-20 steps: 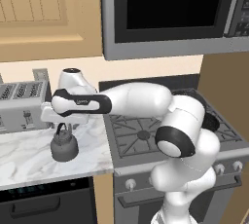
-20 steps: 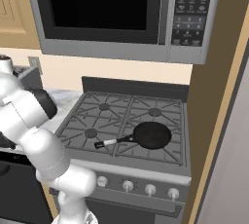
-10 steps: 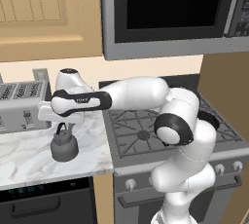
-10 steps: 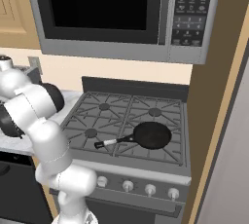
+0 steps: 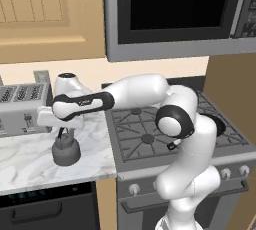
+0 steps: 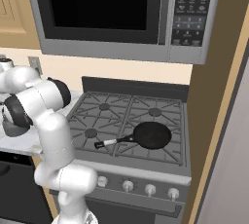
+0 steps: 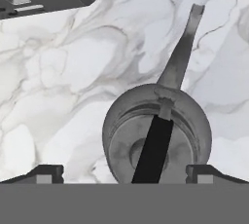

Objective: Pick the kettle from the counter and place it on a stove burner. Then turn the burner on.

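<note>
Marble counter [image 5: 30, 161]: white-and-grey veined slab left of the stove, pale front edge toward the camera.
Kettle [image 5: 65, 151]: dark grey, squat, standing upright on the counter near its front edge, just in front of the toaster; in the hand view [image 7: 156, 133] it is seen from above, black handle running across the lid and the spout stretching away over the marble.
Gripper [image 5: 63, 133]: hangs directly over the kettle, pointing down at the handle; in the hand view the two finger tips [image 7: 46, 173] sit wide apart on either side of the kettle body, so the jaws are spread and nothing is gripped.
Contact: the fingers do not touch the handle.
Arm: reaches from the base leftward across the stove's front left corner to the counter.
Toaster [image 5: 22, 110]: silver, at the far left of the counter against the wall.
Stove burner [image 6: 91, 132]: front left cap under grey grates, bare.
Frying pan [image 6: 151, 135]: black, on the front right grate, handle pointing left.
Microwave [image 6: 112, 13]: mounted above the stove.
</note>
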